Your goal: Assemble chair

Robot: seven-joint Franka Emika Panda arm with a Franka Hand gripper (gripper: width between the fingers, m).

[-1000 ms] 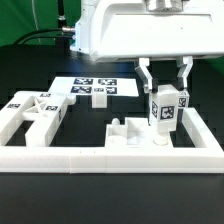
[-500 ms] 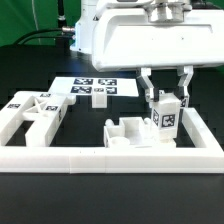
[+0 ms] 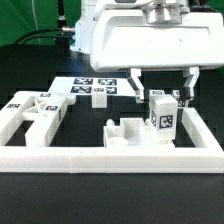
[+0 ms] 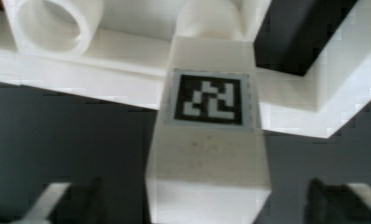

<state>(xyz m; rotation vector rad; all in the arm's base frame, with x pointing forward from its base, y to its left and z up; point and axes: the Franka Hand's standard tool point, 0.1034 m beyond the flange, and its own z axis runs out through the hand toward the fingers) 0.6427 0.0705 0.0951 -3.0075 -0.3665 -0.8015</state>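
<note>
A white square post with a black-and-white tag stands upright at the exterior view's right, on a low white chair piece just behind the front rail. My gripper hovers over the post's top, open. Its fingers stand apart on either side, clear of the post. In the wrist view the post runs up the middle with its tag facing me. The dark fingertips sit well off its two sides, and the gripper holds nothing.
More white chair pieces lie grouped at the exterior view's left. The marker board lies flat behind them. A long white border rail runs along the front and up the right side.
The jaws have spread wide and let go of the upright post, which stays standing where it was set. The gripper itself has hardly shifted.
</note>
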